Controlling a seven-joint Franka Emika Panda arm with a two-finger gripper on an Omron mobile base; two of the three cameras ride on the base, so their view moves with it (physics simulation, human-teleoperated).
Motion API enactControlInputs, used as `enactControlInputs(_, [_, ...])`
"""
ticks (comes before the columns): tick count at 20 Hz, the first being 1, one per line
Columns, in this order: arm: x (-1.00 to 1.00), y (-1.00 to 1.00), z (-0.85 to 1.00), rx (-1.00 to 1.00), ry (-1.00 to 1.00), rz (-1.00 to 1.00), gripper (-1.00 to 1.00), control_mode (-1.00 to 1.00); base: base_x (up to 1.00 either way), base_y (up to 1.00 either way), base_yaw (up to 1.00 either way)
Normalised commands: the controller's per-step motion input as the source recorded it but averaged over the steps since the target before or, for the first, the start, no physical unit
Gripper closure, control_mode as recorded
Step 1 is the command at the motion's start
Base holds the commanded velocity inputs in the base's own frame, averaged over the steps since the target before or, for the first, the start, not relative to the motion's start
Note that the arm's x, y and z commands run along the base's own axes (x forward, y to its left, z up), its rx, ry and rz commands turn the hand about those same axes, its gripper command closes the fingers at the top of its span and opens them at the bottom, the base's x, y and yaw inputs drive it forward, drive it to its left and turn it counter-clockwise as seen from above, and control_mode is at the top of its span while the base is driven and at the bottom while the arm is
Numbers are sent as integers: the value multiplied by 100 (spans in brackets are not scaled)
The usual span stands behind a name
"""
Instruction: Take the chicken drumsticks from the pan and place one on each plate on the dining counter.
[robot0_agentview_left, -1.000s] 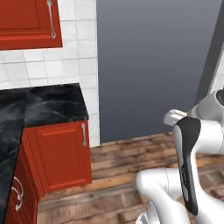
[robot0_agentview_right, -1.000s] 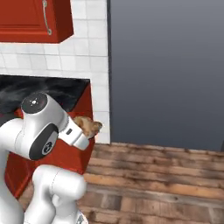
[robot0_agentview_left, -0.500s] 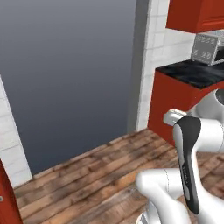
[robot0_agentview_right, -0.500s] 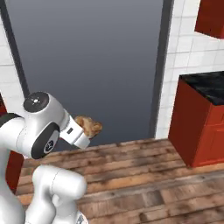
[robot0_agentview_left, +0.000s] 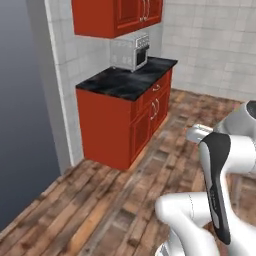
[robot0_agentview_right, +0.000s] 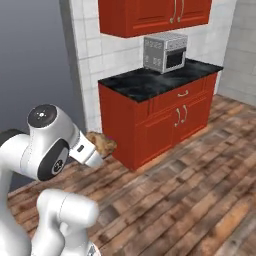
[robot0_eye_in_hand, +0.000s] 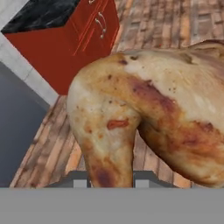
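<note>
One drumstick (robot0_eye_in_hand: 144, 113), one microwave (robot0_agentview_right: 165, 52), two red cabinets (robot0_agentview_right: 160, 117).

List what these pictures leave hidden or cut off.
- Drumstick in the right base view: its near end is behind the white arm.
- Upper cabinet: top cut off by the frame edge in both base views.
- Microwave controls: too small to read.
</note>
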Motion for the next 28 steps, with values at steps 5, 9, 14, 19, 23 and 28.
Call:
enactControlInputs(5, [0, 0, 0, 0, 0, 0, 100, 100, 58, -29, -75])
enactControlInputs(9, [0, 0, 0, 0, 0, 0, 100, 100, 82, -29, -68])
enactControlInputs(14, [0, 0, 0, 0, 0, 0, 100, 100, 99, -24, -63])
enactControlInputs(19, [0, 0, 0, 0, 0, 0, 100, 100, 100, -10, -61])
enactControlInputs(23, [0, 0, 0, 0, 0, 0, 100, 100, 100, 4, -59])
enactControlInputs(28, [0, 0, 0, 0, 0, 0, 100, 100, 100, 57, -52])
